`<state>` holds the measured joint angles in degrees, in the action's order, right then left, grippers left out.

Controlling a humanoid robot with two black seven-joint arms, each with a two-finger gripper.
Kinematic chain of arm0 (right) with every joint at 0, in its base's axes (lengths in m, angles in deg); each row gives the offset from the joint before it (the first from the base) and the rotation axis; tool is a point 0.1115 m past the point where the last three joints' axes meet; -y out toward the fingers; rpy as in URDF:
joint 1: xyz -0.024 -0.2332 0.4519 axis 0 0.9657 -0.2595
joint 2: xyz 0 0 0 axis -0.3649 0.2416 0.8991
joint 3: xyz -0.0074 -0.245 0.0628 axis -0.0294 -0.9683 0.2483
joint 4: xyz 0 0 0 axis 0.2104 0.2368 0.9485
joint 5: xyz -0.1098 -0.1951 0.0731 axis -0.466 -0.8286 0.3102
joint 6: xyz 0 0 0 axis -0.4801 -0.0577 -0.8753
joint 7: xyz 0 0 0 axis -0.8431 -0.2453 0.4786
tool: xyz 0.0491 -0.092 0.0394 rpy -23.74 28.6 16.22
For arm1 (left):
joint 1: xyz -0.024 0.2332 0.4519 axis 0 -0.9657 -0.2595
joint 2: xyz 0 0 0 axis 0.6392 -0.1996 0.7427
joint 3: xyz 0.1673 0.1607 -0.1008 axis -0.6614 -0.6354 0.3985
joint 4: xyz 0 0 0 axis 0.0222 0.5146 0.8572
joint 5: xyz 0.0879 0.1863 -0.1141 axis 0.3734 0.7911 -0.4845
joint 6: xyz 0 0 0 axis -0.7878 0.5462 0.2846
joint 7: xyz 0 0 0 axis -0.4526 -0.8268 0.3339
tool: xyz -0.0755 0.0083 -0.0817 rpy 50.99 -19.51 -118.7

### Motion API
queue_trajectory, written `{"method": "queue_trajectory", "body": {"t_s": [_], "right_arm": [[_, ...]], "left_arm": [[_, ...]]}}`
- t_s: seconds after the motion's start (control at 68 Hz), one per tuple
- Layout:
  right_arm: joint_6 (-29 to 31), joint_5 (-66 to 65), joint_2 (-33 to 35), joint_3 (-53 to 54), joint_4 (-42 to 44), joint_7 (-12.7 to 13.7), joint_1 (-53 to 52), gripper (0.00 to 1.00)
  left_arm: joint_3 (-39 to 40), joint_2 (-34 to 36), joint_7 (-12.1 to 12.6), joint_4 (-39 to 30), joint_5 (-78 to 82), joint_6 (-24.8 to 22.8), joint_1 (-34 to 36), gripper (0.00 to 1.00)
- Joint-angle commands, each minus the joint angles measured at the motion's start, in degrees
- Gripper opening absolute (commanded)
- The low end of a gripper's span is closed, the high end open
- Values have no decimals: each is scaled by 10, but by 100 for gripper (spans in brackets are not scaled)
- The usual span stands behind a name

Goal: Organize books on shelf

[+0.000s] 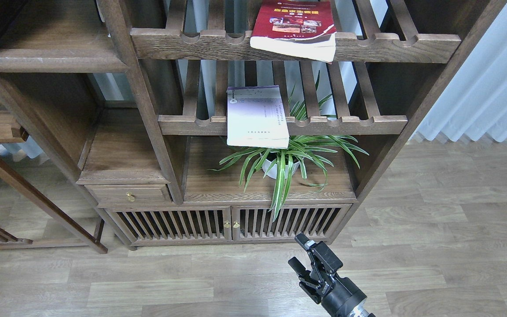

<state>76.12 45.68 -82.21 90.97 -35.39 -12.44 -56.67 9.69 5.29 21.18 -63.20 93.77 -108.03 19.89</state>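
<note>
Looking down from the head view, the only one I have, I see two books on the shelf's slatted racks, and the solid dark plank at upper left with the rounded, scuffed front edge, which looks bare in the part I can see. The red book [295,26] lies flat on the upper slatted rack [183,44], its lower corner hanging over the notched front rail. The cream book [255,116] lies on the lower slatted rack [183,124], its near end jutting well past the rail and above the spider plant [286,156] in its white pot. I see no maroon book here, so I cannot say where it is. My judgement is that the task is under way: nothing sits on the plank, but two books already lie on the racks. One gripper [299,255] shows at the bottom of the view, low over the wood floor [434,229] in front of the cabinet doors [231,222]; coming in right of centre, I take it for my right one, its fingers standing apart with nothing between them. My left arm is out of view. Both overhanging edges offer a grasp from the front, though the plant leaves crowd the space under the cream book. An upright post [148,110] stands between the racks and the plank, so any carry must come out forward first.
</note>
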Motion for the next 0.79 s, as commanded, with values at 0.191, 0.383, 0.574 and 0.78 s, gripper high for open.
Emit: {"method": "queue_trajectory", "body": {"t_s": [0.191, 0.383, 0.574, 0.78], "right_arm": [[0, 2, 3, 0, -4, 0, -14, 100], [0, 4, 0, -1, -4, 0, -14, 100], [0, 7, -1, -2, -5, -1, -10, 100], [0, 8, -4, -8, -5, -1, -11, 100]], "left_arm": [[-39, -48, -7, 99, -1, 0, 58, 7], [-45, -77, -7, 142, 0, 0, 76, 7], [-98, -90, -9, 198, -6, 0, 125, 8], [-145, -110, -7, 245, -7, 0, 164, 8]]}}
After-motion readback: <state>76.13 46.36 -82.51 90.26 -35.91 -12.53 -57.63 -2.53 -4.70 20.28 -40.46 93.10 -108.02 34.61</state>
